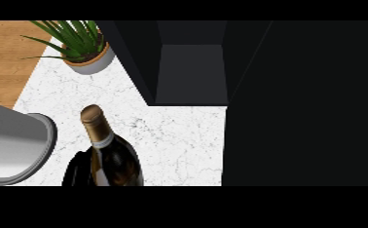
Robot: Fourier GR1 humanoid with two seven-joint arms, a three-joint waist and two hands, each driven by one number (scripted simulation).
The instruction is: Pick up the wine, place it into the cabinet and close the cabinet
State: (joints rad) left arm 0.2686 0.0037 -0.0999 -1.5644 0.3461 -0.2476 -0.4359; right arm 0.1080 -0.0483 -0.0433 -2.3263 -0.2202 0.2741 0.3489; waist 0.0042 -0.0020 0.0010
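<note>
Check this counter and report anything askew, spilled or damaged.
Nothing stands out. The wine bottle is intact with no spill around it, a robot hand curled beside it. The potted plant sits upright, and the cabinet stands open.

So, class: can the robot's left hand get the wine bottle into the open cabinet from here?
Probably yes. The left hand is curled beside the wine bottle, and bare counter lies between it and the open cabinet.
</note>
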